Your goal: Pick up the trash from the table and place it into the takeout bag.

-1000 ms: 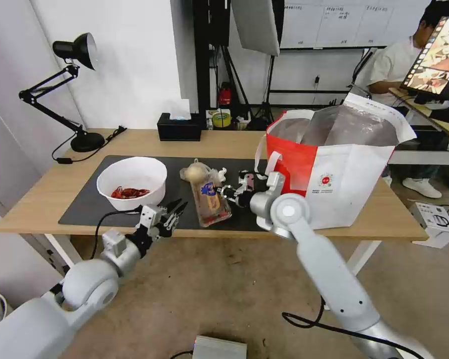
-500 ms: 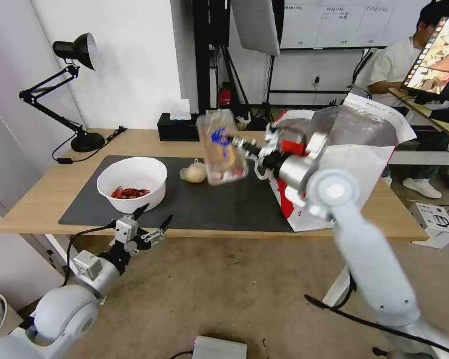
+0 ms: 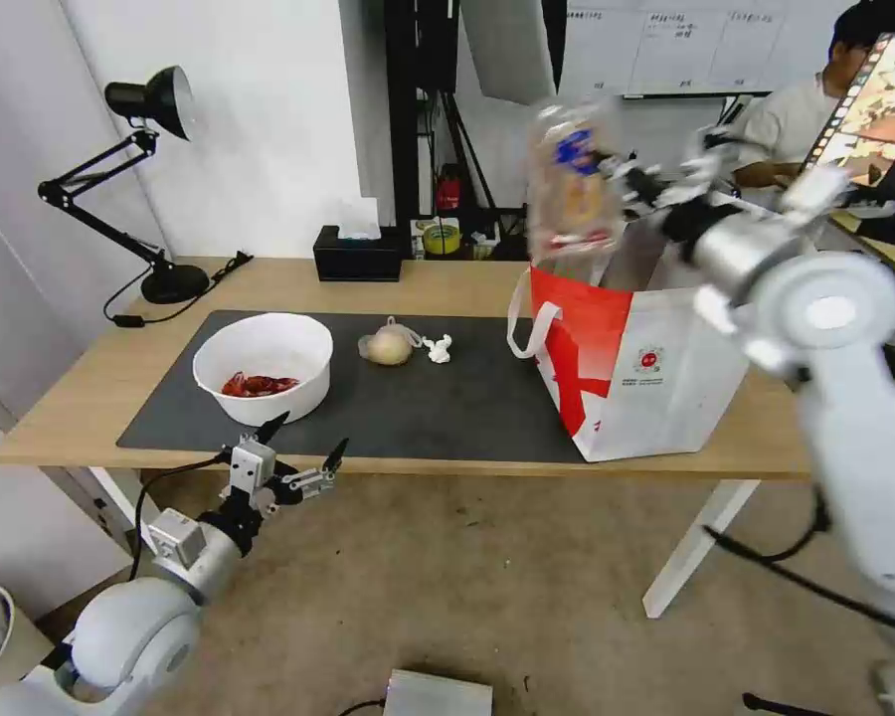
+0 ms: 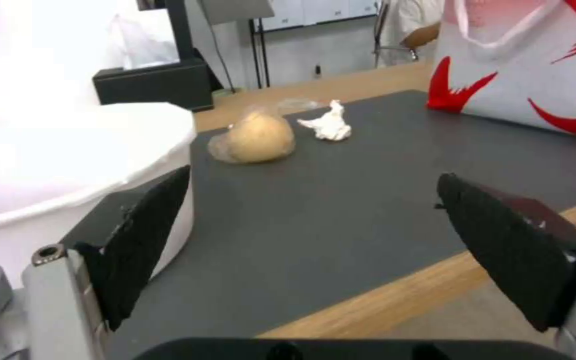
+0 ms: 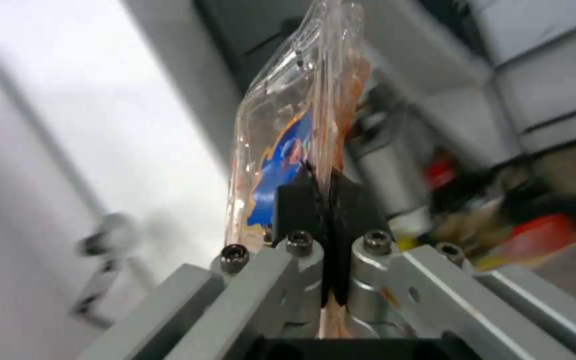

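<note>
My right gripper (image 3: 634,181) is raised above the red-and-white takeout bag (image 3: 636,358) and shut on the clear clamshell tray (image 3: 572,179); the right wrist view shows its black pads (image 5: 301,200) pinching the tray (image 5: 281,150) by its edge. On the dark mat (image 3: 447,408) of the table (image 3: 99,398) lie a white bowl with red scraps (image 3: 263,364), a knotted clear bag with a beige lump (image 3: 388,345) and a crumpled white tissue (image 3: 438,348). My left gripper (image 3: 300,451) hangs open a little higher than the table's front edge, near the bowl (image 4: 68,160).
A black tissue box (image 3: 358,251) and a black desk lamp (image 3: 154,179) stand at the back of the table. A person sits at a monitor (image 3: 865,109) behind the takeout bag. Bare floor lies in front of the table.
My right gripper has lifted the clamshell tray off the mat and carried it up and right over the takeout bag. The left gripper drew back near the table edge and opened.
</note>
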Tool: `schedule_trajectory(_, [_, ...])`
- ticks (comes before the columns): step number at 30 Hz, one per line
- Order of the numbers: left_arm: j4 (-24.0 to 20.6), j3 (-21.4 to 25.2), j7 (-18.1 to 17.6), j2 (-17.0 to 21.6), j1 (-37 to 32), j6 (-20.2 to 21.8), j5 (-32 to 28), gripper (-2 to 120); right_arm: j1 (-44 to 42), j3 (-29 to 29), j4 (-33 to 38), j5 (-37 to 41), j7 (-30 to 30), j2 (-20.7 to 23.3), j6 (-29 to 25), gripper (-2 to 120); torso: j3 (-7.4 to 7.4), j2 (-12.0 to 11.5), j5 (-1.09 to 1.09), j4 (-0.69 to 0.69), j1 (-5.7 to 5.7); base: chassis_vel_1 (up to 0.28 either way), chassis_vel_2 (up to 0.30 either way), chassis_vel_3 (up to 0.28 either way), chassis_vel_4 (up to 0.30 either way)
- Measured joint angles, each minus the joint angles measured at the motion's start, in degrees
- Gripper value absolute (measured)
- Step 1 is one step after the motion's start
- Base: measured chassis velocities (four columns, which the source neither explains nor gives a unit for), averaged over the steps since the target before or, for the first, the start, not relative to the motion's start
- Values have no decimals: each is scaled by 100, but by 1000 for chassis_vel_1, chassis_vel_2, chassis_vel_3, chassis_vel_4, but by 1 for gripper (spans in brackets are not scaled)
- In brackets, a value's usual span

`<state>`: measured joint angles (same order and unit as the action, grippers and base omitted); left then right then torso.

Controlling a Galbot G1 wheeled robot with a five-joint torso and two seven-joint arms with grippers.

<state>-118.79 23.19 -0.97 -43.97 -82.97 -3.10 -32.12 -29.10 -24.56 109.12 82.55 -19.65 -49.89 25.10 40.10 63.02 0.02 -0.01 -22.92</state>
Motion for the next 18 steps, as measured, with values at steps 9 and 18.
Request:
schedule_trajectory(9, [-49, -250, -112, 7, 168, 18, -1, 100, -720, -195, -189, -1488, 625, 563, -304, 0, 0, 0, -2, 0, 0, 0, 0, 0, 0])
schedule_trajectory(18, [-164, -188, -131, 56, 78, 33, -5, 100, -1365, -238, -242, -1843, 741, 387, -577, 0, 0, 0, -1, 1, 0, 0, 0, 0, 0])
